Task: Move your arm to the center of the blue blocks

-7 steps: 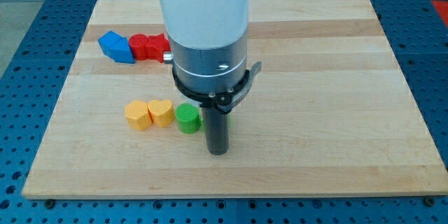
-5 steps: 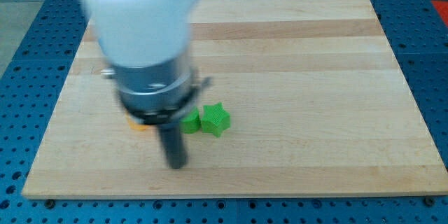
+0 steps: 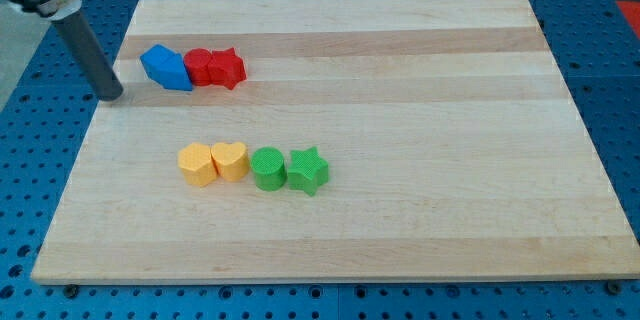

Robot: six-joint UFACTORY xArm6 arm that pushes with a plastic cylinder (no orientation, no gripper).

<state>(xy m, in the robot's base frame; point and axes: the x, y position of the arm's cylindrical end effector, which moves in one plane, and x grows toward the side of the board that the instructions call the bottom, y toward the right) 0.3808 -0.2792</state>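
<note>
Since there's no gripper on this rig, nothing opens or shuts, you've just got my tip [image 3: 110, 95] sitting at the bench's [image 3: 420, 240] left edge, near the blue blocks [image 3: 165, 67] but not touching. Blue's at the view's top left, end of a row w/ a red block [image 3: 200, 65] and a red star [image 3: 228, 68]. Prob light, hard, slides easy, so nudge a flat side. Count: 2 blue, 2 red, 2 yellow [image 3: 196, 164] incl. a heart [image 3: 231, 160], 2 green [image 3: 268, 169] incl. a star [image 3: 308, 170].

The board [image 3: 400, 110] is pale wood, smooth, with long stripes of grain. The blue blocks look like matt plastic. The rod [image 3: 92, 55] is dark, slightly shiny metal.
</note>
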